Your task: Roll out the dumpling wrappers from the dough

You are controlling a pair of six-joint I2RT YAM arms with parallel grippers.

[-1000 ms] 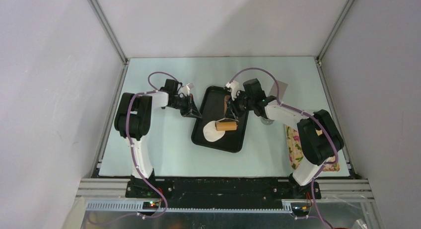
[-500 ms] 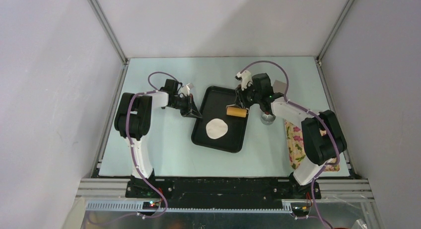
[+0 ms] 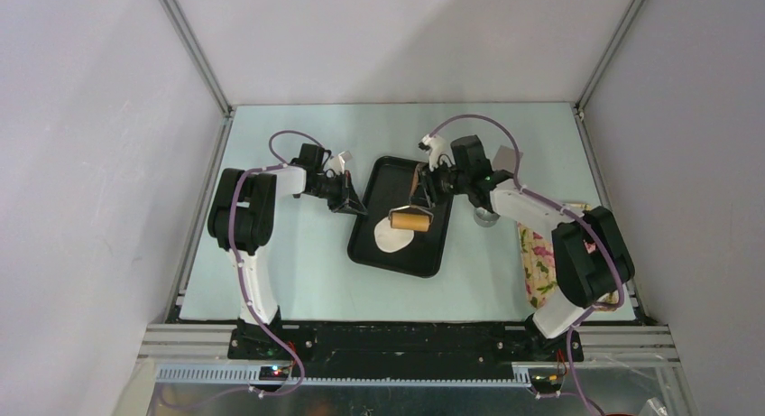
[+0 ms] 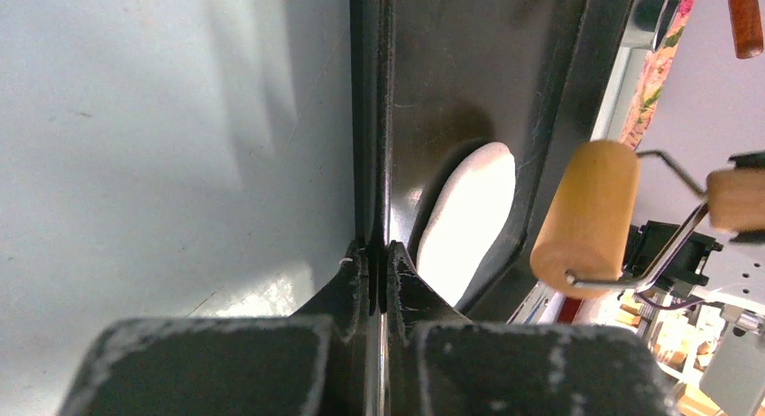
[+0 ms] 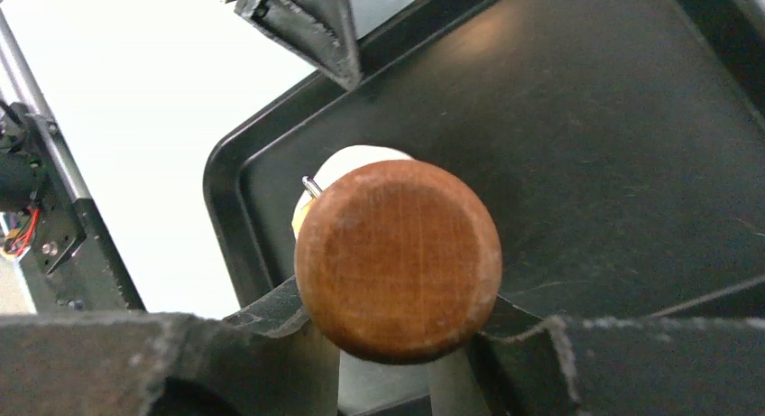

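Observation:
The dough point(image 3: 391, 239) is a flattened white disc in the near part of the black tray point(image 3: 388, 183). A pale wooden roller point(image 3: 409, 221) hangs above the dough's far edge. My right gripper point(image 3: 426, 189) is shut on the roller's brown handle point(image 5: 397, 254), which fills the right wrist view and hides most of the dough point(image 5: 352, 156). My left gripper point(image 3: 354, 206) is shut on the tray's left rim point(image 4: 379, 163). In the left wrist view the dough point(image 4: 465, 217) lies just past that rim, with the roller point(image 4: 586, 219) beyond it.
A round steel cup point(image 3: 487, 216) stands just right of the tray, under the right arm. A floral cloth point(image 3: 539, 263) lies at the table's right edge. A small white piece point(image 3: 511, 156) sits at the back right.
The roller left the dough and swung to the tray's far right side. It has now come back above the dough's far edge. The left gripper has stayed on the rim.

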